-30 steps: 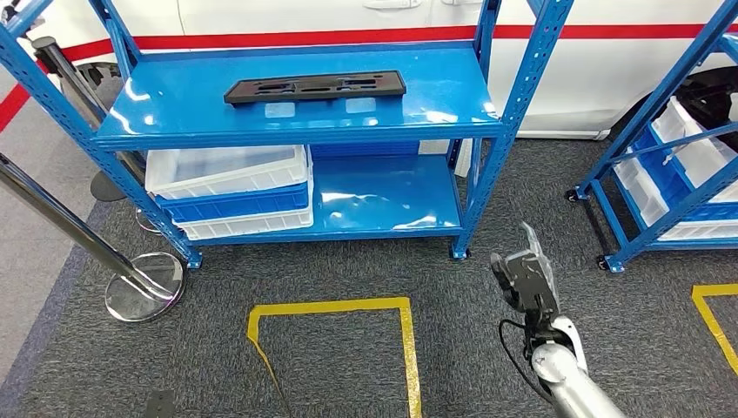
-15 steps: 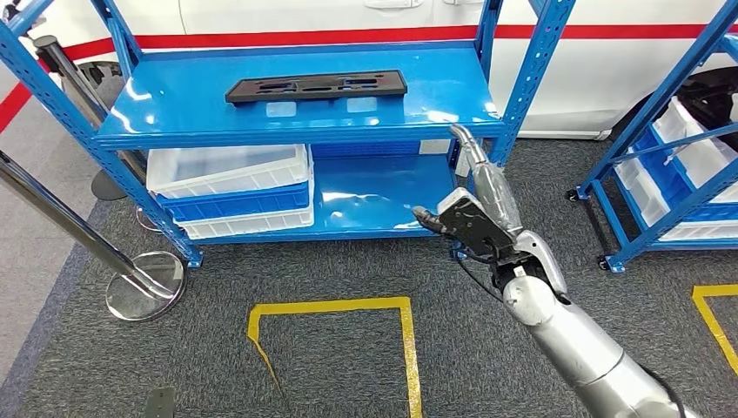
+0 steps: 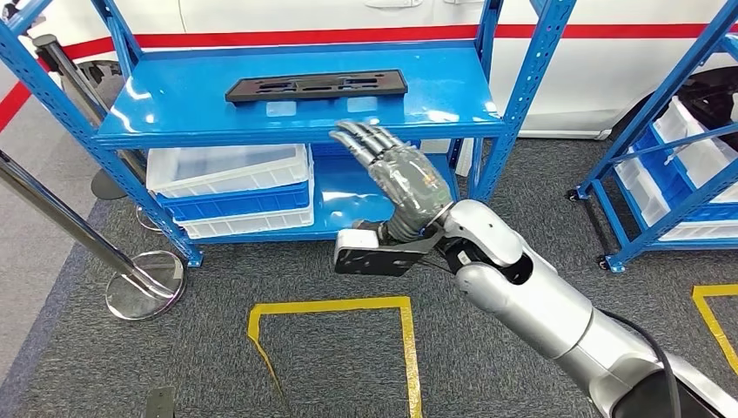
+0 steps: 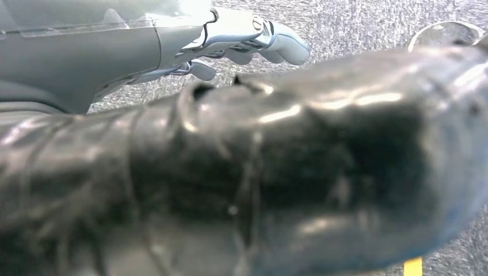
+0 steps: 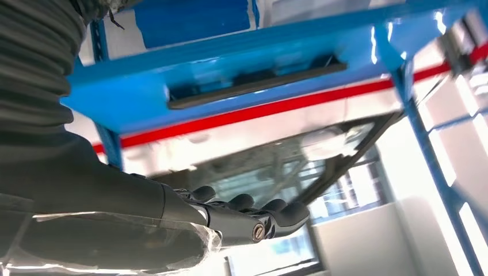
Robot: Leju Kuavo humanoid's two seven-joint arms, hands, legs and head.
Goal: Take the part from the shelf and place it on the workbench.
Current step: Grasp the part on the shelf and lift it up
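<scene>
Part (image 3: 316, 87), one flat black piece, lay alone on the top level of the blue shelf (image 3: 435, 131). Right hand (image 3: 393, 174) was raised in front of that level's edge, fingers stretched out and slightly apart, holding nothing, near the part but apart from it. Left hand (image 4: 230, 172) was open, holding nothing. Three stacked bins (image 3: 231, 192) sat on the lower level

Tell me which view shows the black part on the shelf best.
Head view: the black part lies flat on the shelf's top level, seen whole, beyond the right hand. Right wrist view catches it edge-on, partly blurred. In the left wrist view I can't make it out.
</scene>
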